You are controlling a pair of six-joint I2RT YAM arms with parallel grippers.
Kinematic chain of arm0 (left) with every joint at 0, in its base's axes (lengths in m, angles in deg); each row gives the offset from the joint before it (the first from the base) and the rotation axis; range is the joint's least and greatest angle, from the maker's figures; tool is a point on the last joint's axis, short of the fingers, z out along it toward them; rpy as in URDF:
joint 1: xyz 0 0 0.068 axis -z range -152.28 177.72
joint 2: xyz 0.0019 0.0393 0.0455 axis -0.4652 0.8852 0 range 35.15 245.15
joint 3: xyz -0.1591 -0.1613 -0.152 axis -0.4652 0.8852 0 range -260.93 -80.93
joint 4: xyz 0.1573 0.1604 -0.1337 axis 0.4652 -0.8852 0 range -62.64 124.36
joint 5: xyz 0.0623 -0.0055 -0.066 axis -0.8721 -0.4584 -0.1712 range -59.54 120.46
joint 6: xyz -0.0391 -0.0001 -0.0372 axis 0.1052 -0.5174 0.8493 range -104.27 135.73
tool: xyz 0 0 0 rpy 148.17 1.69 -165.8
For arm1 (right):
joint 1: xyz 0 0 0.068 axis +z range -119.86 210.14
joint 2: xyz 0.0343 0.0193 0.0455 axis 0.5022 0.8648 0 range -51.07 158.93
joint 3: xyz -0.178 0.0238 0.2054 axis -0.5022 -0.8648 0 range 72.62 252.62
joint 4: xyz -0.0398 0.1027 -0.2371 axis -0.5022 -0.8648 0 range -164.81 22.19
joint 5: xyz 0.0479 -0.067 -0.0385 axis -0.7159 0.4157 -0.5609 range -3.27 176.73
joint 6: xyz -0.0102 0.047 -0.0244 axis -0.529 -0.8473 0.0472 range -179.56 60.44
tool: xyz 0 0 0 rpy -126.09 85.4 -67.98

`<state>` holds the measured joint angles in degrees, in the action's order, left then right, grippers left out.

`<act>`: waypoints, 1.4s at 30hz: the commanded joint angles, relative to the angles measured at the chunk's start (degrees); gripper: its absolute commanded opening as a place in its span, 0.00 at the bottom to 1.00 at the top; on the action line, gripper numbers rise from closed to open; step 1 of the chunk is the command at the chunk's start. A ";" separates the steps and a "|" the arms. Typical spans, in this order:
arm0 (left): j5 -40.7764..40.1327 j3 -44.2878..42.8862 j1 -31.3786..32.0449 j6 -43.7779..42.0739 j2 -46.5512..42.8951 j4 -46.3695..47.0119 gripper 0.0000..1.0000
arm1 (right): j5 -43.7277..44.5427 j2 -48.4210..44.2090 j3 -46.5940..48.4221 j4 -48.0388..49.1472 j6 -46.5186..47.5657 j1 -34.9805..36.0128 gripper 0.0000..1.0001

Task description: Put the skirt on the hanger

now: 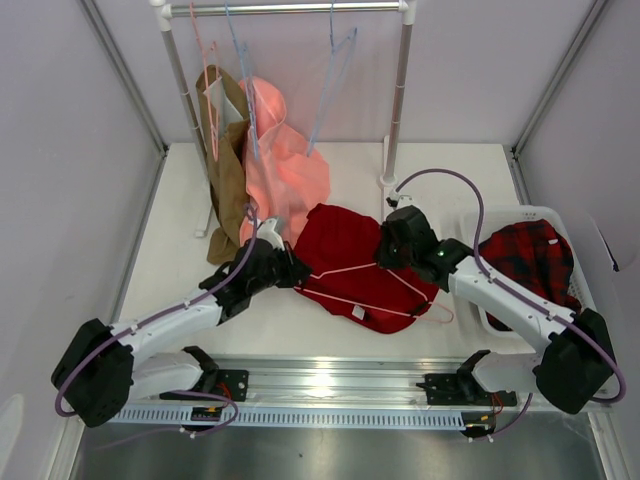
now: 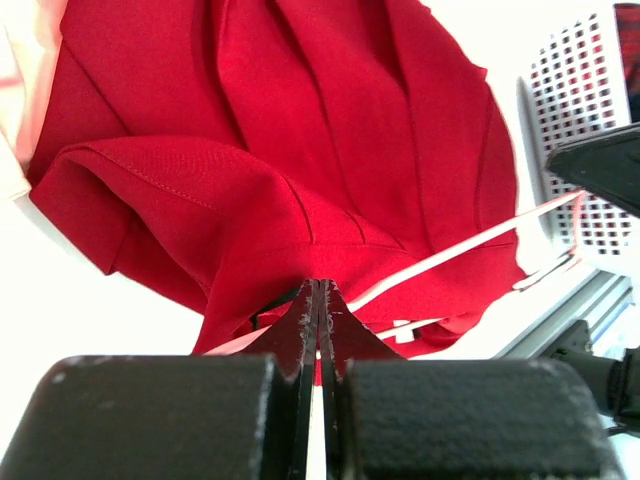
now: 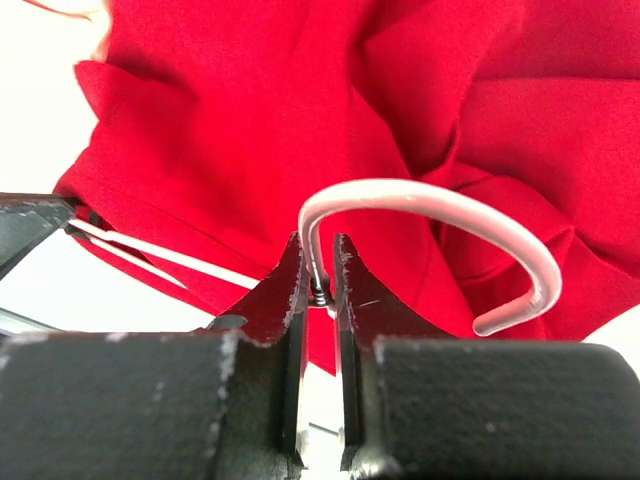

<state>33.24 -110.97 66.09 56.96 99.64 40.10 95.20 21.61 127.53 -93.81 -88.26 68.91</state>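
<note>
The dark red skirt (image 1: 345, 245) lies spread on the table centre, its small white label (image 1: 357, 312) near the front edge. The thin pale pink hanger (image 1: 350, 269) lies across it. My left gripper (image 1: 297, 272) is at the skirt's left edge, shut at the skirt's thin black loop, with the hanger wire (image 2: 470, 244) running away to the right. My right gripper (image 1: 385, 255) is at the skirt's right side, shut on the twisted neck of the hanger just below its hook (image 3: 420, 193), over the skirt (image 3: 250, 100).
A clothes rack (image 1: 395, 120) stands at the back with light blue hangers (image 1: 330, 90), a brown garment (image 1: 228, 170) and a salmon-pink garment (image 1: 285, 165). A white basket (image 1: 520, 211) holding red-and-black plaid cloth (image 1: 530, 260) sits at the right.
</note>
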 commanded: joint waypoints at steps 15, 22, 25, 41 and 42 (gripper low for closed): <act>-4.46 -5.38 2.94 1.13 -4.72 -2.66 0.00 | 6.73 -4.30 6.51 3.07 0.93 4.04 0.00; -0.51 -7.66 3.29 -3.52 -5.87 -2.40 0.00 | 7.17 -5.80 9.33 1.65 3.22 4.92 0.00; 1.60 -10.12 3.47 -6.86 -6.13 -3.53 0.01 | 7.53 -6.33 10.56 1.48 4.27 5.45 0.00; 6.17 -27.96 3.47 -22.40 -5.69 -15.22 0.58 | 6.47 -6.15 18.91 -1.33 9.90 6.06 0.00; 6.61 -30.23 3.47 -23.64 -5.60 -16.88 0.59 | 5.60 -6.07 20.39 -1.94 10.51 6.06 0.00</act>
<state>37.07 -134.99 69.35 39.83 94.09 26.59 101.71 16.74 142.42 -97.35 -80.11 74.68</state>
